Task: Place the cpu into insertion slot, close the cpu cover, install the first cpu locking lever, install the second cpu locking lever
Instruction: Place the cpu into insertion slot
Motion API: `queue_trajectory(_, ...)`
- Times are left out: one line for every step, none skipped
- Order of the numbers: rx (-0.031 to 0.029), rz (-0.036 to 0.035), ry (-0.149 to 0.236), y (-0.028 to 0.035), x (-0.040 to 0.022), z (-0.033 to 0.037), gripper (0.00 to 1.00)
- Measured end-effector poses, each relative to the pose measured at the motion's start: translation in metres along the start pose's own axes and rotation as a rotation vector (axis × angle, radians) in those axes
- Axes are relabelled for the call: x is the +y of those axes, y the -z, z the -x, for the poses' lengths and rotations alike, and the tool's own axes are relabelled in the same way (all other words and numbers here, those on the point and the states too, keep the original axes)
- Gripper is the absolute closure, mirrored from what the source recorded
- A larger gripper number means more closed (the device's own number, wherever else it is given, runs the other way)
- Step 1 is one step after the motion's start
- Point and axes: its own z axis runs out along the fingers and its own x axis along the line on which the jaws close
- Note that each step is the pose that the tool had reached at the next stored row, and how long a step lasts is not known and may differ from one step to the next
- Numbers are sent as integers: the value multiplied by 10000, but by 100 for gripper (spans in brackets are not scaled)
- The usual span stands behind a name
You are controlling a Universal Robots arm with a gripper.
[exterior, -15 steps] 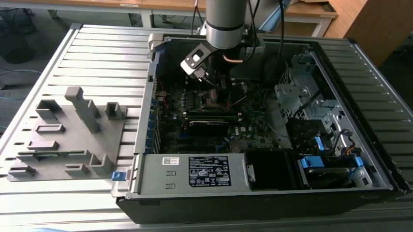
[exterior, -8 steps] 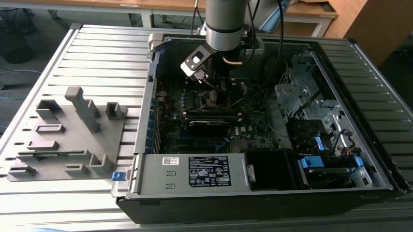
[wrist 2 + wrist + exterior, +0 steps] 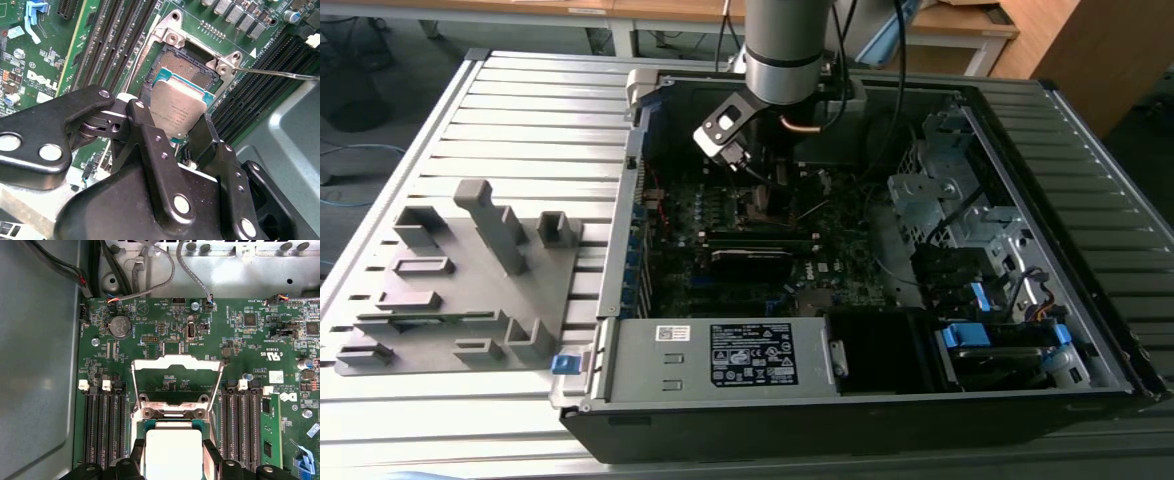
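The gripper (image 3: 172, 115) is clamped on the cpu (image 3: 182, 104), which hangs just over the slot (image 3: 186, 67), seemingly tilted. The cover (image 3: 177, 363) stands open beyond.

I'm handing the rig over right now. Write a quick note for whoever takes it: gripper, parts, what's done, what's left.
Gripper: shut on the cpu, gripping two opposite edges.
Cpu: held over the slot, not yet seated.
Cover: swung up, open.
Lever: one arm juts free beside the slot, unlatched.
Done: cpu is at the slot.
Left: seating the cpu, closing the cover, both levers.
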Motion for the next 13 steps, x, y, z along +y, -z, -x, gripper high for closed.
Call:
queue_trajectory(-1,0,0,0,0,0,46)
queue_trajectory(0,0,0,0,0,-1,46)
queue_trajectory(0,0,0,0,0,0,46)
queue_trajectory(-1,-1,-1,0,0,3,46)
queue_trajectory(0,0,0,0,0,8,46)
queue_trajectory(0,0,-2,0,0,10,46)
queue_trajectory(-1,0,-2,0,0,10,46)
queue_trajectory(0,0,-1,0,0,12,46)
queue_trajectory(0,0,-1,0,0,15,46)
queue_trajectory(0,0,0,0,0,15,46)
queue_trajectory(-1,-1,-1,0,0,15,46)
queue_trajectory(0,0,-1,-2,0,16,46)
queue_trajectory(1,0,0,-5,-1,16,46)
